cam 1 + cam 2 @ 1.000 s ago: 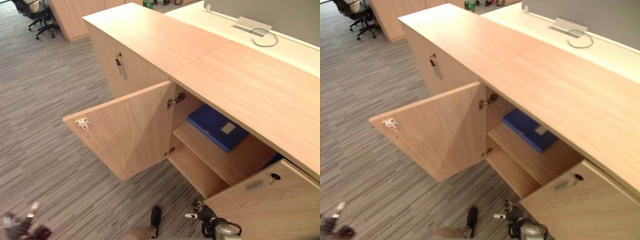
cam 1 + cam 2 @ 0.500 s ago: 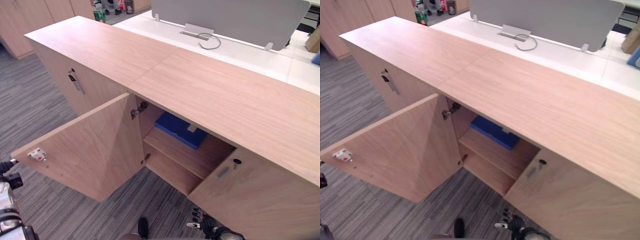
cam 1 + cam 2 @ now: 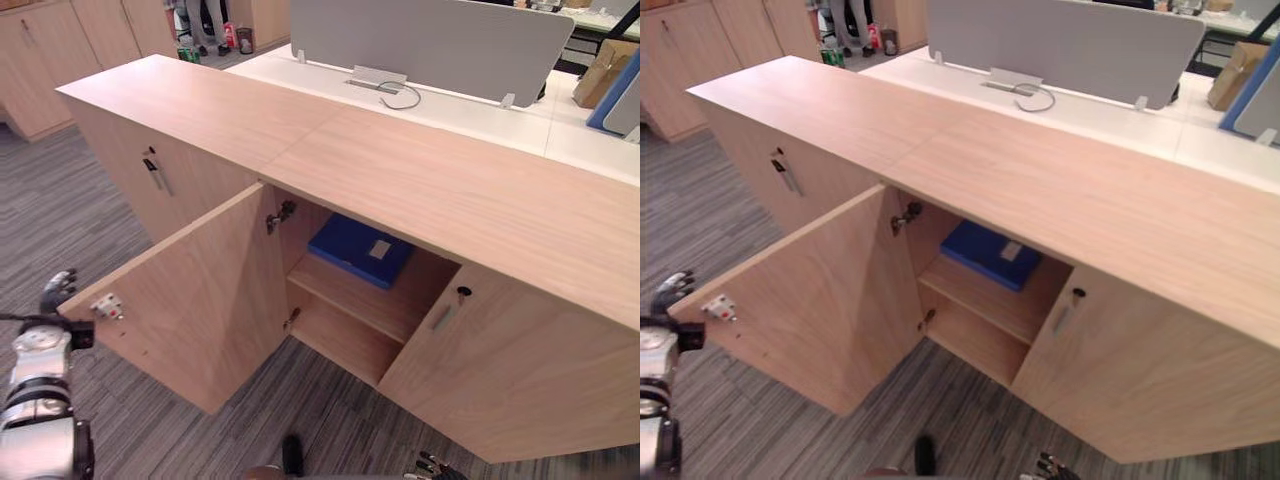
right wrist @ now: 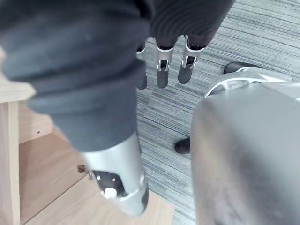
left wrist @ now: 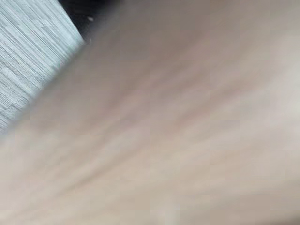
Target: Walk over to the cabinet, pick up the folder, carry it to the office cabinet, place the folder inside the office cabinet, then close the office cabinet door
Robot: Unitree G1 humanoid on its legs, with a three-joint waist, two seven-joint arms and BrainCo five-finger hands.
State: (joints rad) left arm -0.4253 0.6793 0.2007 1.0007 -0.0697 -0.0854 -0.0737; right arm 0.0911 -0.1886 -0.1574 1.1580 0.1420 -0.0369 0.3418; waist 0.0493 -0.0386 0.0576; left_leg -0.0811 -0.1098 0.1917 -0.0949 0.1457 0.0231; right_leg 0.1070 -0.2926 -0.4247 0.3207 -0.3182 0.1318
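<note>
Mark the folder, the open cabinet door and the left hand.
folder (image 3: 345,243): left eye view, blue cover left of its label.
open cabinet door (image 3: 205,300): left eye view, middle of its inner face.
left hand (image 3: 57,291): left eye view, its upper part, beside the door's corner.

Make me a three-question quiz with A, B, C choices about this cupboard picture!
1. Where is the folder? A) on the white desk B) on the upper shelf inside the cabinet C) on the carpet
2. What colour is it? A) red B) blue C) green
3. The left door is: A) open B) shut C) missing
Answers: 1 B, it lies flat on that shelf. 2 B, its cover is blue. 3 A, the door stands swung out, with the left hand by its outer edge.
</note>
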